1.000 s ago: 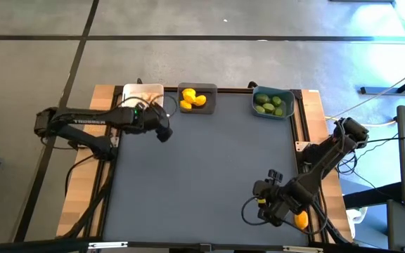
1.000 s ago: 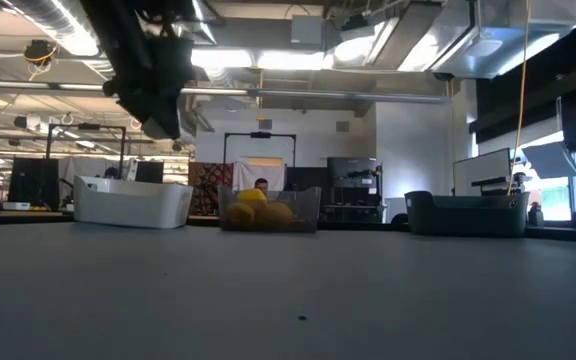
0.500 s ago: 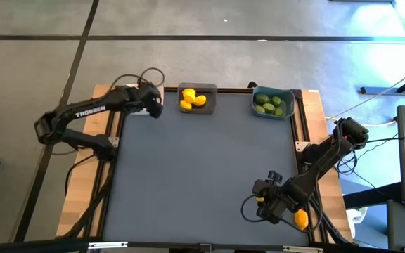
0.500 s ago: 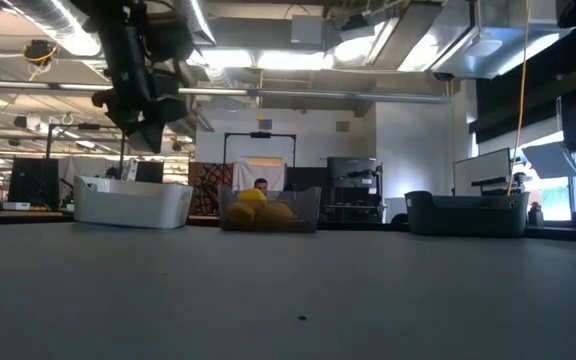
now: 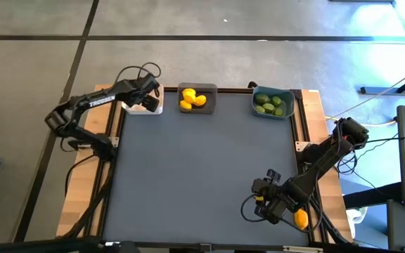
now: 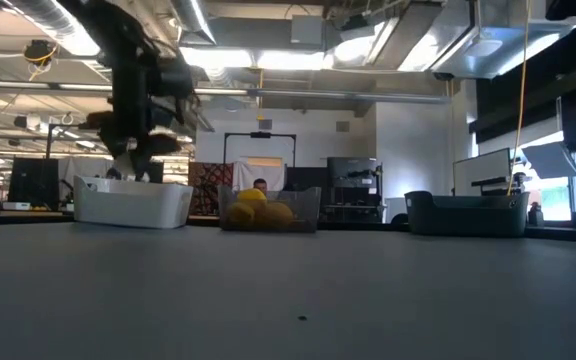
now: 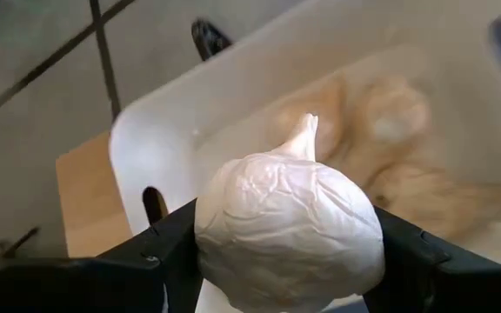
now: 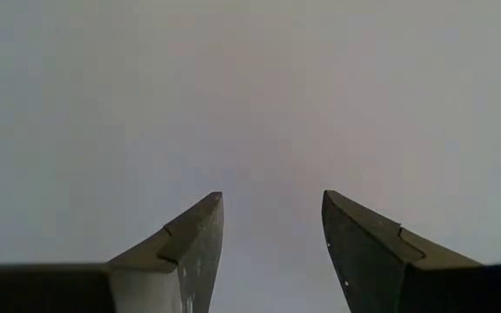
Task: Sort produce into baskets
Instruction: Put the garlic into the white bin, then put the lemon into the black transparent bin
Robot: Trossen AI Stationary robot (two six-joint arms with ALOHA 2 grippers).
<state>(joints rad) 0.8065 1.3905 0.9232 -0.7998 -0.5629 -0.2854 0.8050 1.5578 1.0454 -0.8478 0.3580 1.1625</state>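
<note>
White papery garlic bulb (image 7: pixel 290 233) sits pinched in your left gripper (image 7: pixel 290 261), stem tip pointing forward, over the white basket (image 7: pixel 159 148) at about eleven o'clock on the bench (image 5: pixel 202 183). That basket lies directly under the bulb, with other pale bulbs (image 7: pixel 390 148) blurred inside, so the release should only need the fingers parted. Your right gripper (image 5: pixel 262 204) waits near five o'clock, fingers spread and holding nothing. Yellow fruits (image 5: pixel 192 99) fill the dark grey basket (image 5: pixel 211 107) at twelve, green fruits (image 5: pixel 271 103) the teal basket (image 5: pixel 273 91) at one
</note>
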